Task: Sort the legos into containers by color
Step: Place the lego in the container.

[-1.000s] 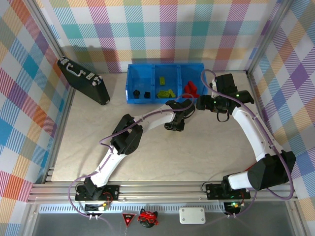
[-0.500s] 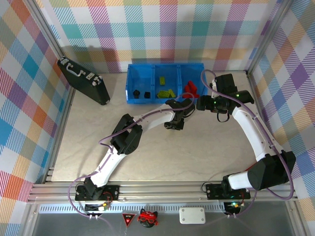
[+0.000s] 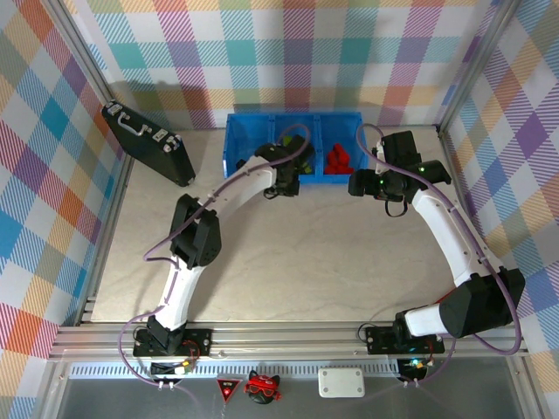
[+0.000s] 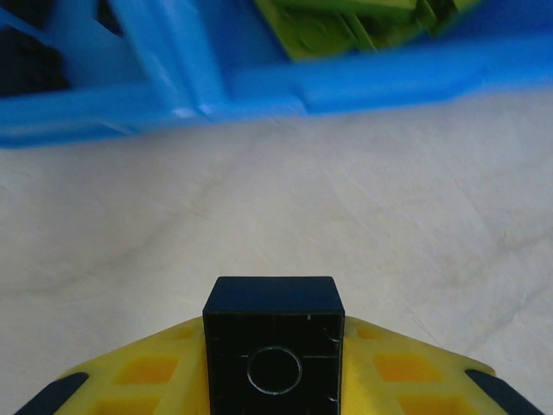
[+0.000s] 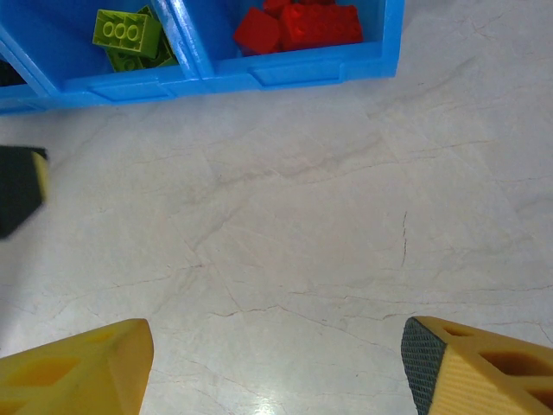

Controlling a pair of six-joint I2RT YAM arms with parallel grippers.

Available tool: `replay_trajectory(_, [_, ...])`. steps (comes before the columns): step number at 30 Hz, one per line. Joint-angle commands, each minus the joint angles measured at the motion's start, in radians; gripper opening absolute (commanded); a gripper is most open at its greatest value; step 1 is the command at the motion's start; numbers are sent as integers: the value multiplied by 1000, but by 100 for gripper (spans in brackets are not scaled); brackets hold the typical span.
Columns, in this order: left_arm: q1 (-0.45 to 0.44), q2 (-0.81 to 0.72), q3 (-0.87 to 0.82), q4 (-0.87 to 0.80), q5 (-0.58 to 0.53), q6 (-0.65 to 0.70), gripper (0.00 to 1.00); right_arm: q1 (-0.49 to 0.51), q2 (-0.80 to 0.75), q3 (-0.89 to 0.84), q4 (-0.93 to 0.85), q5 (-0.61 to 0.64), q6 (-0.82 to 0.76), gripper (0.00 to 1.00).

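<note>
Tabletop [image 3: 306,262]: pale, with thin cracks.
Walls [image 3: 297,52]: bright checks.
Containers [image 3: 332,114]: blue, at the tabletop's far edge.
My left gripper [image 3: 282,184]: pinching a black lego [image 4: 273,341] beside the containers.
My right gripper [image 5: 276,363]: wide apart, empty.

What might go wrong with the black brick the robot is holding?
1. The left tool grips the black brick close in front of the bin. If it pushes straight ahead without lifting enough, the brick might bump the bin's front.
2. It faces the divider right beside the green bricks. Let go a little too far right, and the black brick may land with the green ones.
</note>
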Motion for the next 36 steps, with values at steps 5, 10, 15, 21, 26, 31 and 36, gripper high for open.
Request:
replay_trajectory(5, [119, -12, 107, -23, -23, 84, 35, 6, -3, 33, -25, -12, 7, 77])
replay_trajectory(10, [184, 64, 225, -19, -27, 123, 35, 6, -14, 27, -30, -8, 7, 77])
replay_trajectory(15, [235, 128, 276, 47, 4, 150, 36, 6, -26, 15, -36, -4, 11, 77])
replay_trajectory(21, [255, 186, 296, 156, -19, 229, 37, 6, -43, 0, -43, -2, 12, 77])
replay_trajectory(26, [261, 223, 295, 227, -60, 274, 38, 6, -63, -14, -48, -5, 15, 77])
replay_trajectory(31, [262, 228, 295, 253, -60, 272, 47, 5, -80, -12, -63, 11, 11, 77])
replay_trajectory(36, [263, 198, 285, 251, -48, 259, 50, 6, -88, -13, -63, 27, 1, 78])
